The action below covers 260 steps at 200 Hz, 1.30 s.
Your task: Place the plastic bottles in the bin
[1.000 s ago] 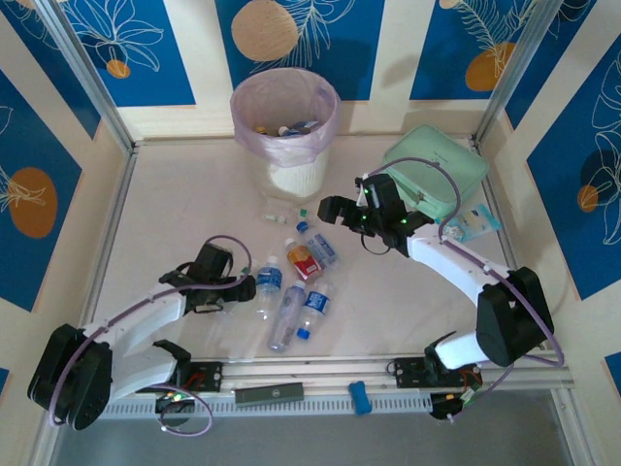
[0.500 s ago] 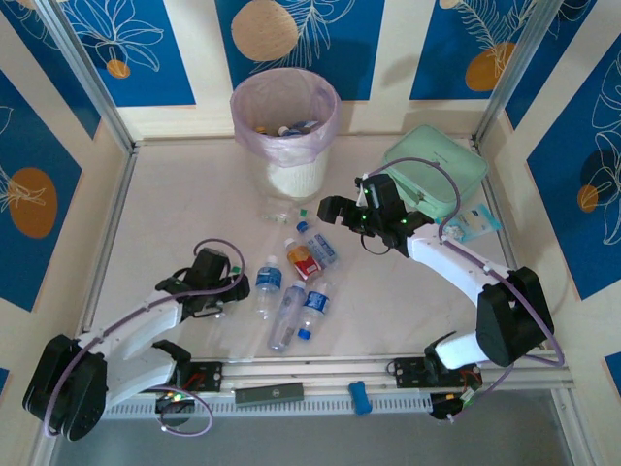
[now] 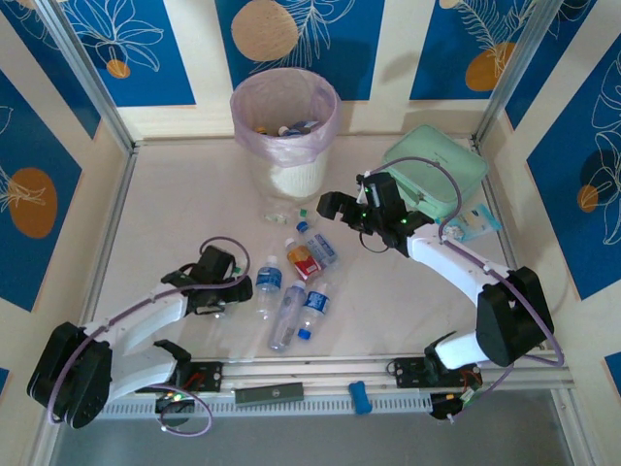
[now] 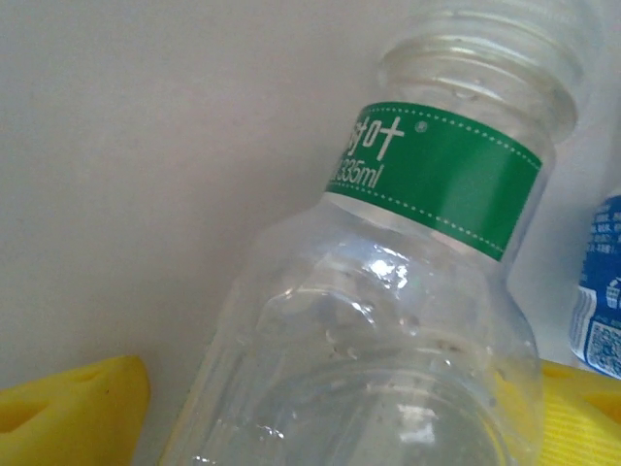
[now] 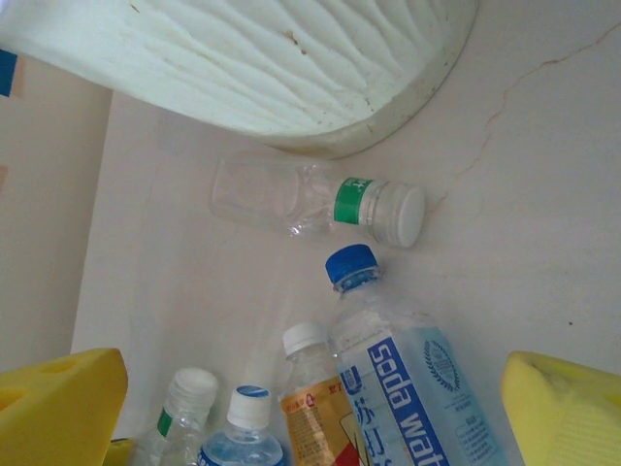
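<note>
Right pincer (image 3: 328, 207) hangs spread, the bin (image 3: 291, 177) at its 11 o'clock and loose plastic bottles (image 3: 296, 282) lying on the table (image 3: 175, 214) at its 7 o'clock. Left pincer (image 3: 233, 289), at their 9 o'clock, straddles a clear green-labelled bottle (image 4: 388, 320); whether it pinches, I cannot tell.

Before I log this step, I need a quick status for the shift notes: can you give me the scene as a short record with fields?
bin: upright at the far edge, pink liner, bottles already inside
loose bottles: clustered mid-table between the arms
stray bottle: lying by the bin's base
left end effector: open around a green-labelled bottle
right end effector: open, over a blue-capped soda water bottle
mint pouch: far right, on the table
</note>
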### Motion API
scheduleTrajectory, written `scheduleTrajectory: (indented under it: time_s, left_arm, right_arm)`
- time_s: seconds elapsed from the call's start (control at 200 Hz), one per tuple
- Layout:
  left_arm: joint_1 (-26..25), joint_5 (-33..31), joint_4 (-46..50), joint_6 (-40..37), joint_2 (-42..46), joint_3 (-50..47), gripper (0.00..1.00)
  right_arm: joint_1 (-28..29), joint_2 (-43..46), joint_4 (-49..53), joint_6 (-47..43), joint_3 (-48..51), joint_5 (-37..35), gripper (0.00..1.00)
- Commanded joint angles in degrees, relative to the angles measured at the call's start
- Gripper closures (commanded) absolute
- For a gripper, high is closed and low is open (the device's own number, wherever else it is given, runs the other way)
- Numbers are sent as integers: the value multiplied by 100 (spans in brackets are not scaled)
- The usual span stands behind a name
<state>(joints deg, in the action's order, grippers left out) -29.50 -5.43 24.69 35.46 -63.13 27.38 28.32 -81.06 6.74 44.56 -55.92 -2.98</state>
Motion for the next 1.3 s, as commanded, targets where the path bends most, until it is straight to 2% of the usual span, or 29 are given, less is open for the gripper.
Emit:
scheduleTrajectory:
  time_s: [0.0,0.13,0.245,0.345,0.57,0.685,0.955,1.13,1.296]
  left_arm:
    - [-111,-9,464,-228,24,146,10]
    - [-216,-98,578,-198,56,136,11]
    - [-270,-186,570,-170,23,110,16]
    - [-285,-195,477,-160,-13,84,26]
    - [-279,-322,390,-216,35,140,41]
    - [-269,-377,386,-240,174,211,54]
    - [-112,-676,476,-329,729,876,57]
    - [109,-564,-311,-465,711,1511,59]
    - [181,-218,-986,-946,232,2483,60]
  right_arm:
    - [-66,-160,-142,190,-110,111,1]
    - [-124,-304,-99,310,-179,226,1]
    - [-131,-332,-202,369,-156,298,1]
    - [-127,-323,-201,347,-149,307,1]
    - [-133,-214,-120,325,-53,234,1]
    - [-142,-193,-112,310,-24,243,1]
    - [-145,-192,-119,240,-35,280,1]
    - [-146,-170,-158,220,9,325,1]
    - [-151,-98,-161,227,147,398,1]
